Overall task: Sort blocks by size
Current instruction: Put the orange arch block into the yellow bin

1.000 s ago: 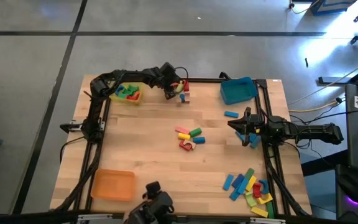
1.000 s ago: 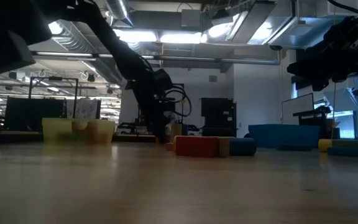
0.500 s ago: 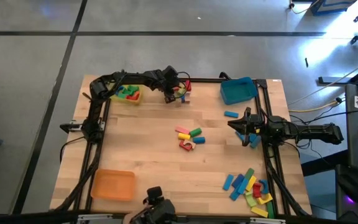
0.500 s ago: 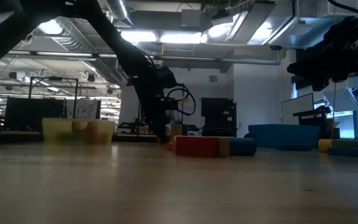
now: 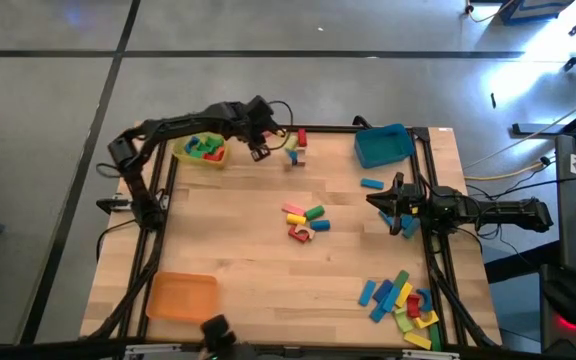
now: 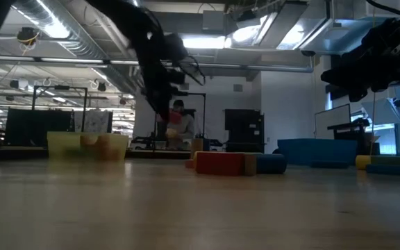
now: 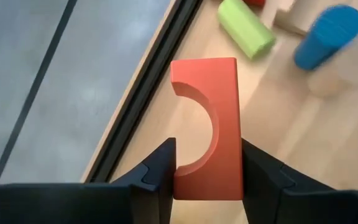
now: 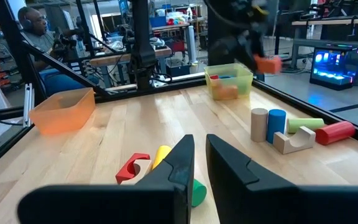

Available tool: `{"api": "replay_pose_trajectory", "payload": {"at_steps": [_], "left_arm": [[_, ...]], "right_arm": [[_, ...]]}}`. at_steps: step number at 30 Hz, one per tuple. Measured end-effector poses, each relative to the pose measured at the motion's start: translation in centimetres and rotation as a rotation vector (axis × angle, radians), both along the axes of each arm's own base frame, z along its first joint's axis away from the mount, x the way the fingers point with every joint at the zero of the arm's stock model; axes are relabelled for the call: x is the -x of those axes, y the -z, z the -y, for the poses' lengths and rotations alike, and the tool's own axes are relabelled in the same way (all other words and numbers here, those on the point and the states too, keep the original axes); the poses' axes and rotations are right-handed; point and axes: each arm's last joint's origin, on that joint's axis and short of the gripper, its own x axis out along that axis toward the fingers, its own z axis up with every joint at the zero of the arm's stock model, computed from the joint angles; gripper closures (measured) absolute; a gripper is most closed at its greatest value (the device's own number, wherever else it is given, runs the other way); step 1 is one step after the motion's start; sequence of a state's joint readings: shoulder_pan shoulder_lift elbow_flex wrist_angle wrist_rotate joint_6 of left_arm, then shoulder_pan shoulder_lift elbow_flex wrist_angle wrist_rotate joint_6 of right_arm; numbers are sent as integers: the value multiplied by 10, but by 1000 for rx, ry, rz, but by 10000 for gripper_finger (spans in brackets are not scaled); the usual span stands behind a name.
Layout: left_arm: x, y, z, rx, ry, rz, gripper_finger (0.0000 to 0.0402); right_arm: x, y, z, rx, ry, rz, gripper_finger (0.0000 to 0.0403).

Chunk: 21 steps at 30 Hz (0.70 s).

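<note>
A red wooden arch block (image 7: 207, 127) is clamped between the left gripper (image 5: 259, 150) fingers, raised just beside the yellow plastic tray (image 5: 182, 152). It should be released low over that tray. The right gripper (image 5: 386, 201), fingers narrowly parted, waits well apart.

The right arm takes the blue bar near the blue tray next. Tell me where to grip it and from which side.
Grip the blue bar at mid-length, across its narrow width, coming straight down. It lies flat with nothing touching it, so both long sides are free. The right gripper is nearest.
</note>
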State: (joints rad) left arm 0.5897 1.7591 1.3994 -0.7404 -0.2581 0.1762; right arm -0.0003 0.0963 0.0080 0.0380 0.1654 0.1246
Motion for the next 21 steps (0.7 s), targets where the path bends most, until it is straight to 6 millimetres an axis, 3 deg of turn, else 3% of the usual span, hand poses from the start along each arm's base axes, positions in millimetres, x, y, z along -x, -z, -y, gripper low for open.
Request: {"api": "replay_pose_trajectory", "payload": {"at_steps": [4,10,15,21], "left_arm": [[26,-27,8,-16,-77,14,277],[71,-29,16,-21,-196,42,276],[106,-9,13,-15,-325,45,276],[130,24,-2,9,-470,62,275]], "right_arm": [[0,0,0,1,0,0,357],[0,0,0,2,0,0,357],[0,0,0,27,-1,-5,357],[0,0,0,28,0,-4,357]]}}
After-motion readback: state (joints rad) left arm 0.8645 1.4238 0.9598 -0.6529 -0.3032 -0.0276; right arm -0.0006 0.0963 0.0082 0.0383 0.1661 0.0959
